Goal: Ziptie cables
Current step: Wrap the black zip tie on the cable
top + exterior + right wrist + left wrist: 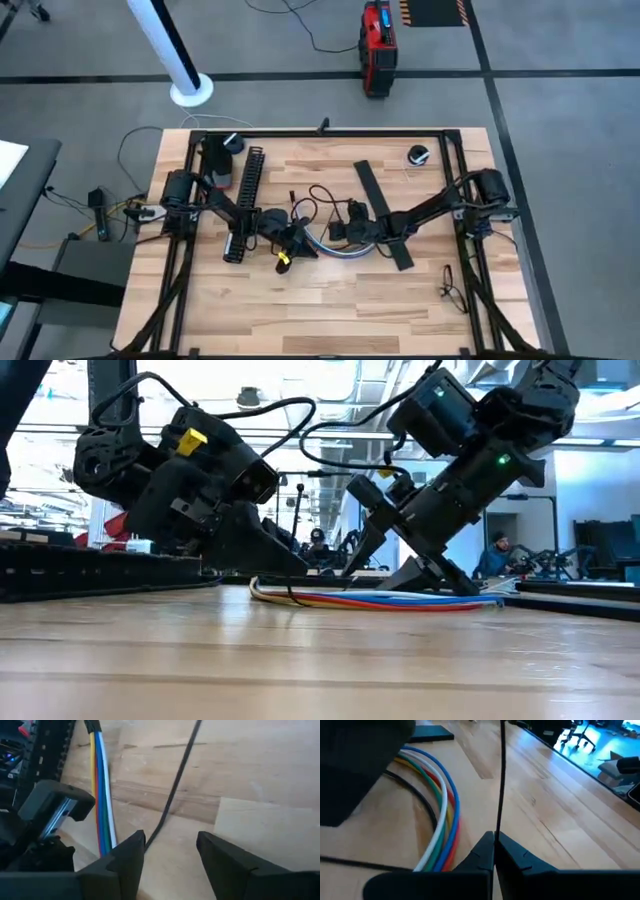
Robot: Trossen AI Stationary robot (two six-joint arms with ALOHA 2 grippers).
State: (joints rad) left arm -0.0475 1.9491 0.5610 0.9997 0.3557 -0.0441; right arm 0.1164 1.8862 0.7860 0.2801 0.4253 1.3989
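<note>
Centrally on the wooden table point(330, 310), the cables point(335, 252) lie flat in a shallow curve, a bundle of blue, white, green, yellow and red wires between the 2 arms. In the low view the cables point(390, 599) run along the tabletop under both grippers. The left gripper point(494, 851) sits low at the bundle's left end; its 2 fingers are pressed together with no gap, and a thin black strand point(500, 775) rises from between their tips, so they appear pinched on it. The cables point(442, 815) curve past just beside those fingers, not held. The right gripper point(170, 847) hovers low at the bundle's right part with its fingers spread wide apart, gripping nothing; the cables point(100, 795) pass beside one finger and a black strand point(177, 780) runs into the gap. A slotted black channel point(243, 200) and a flat black strip point(380, 210) lie nearby on the table.
</note>
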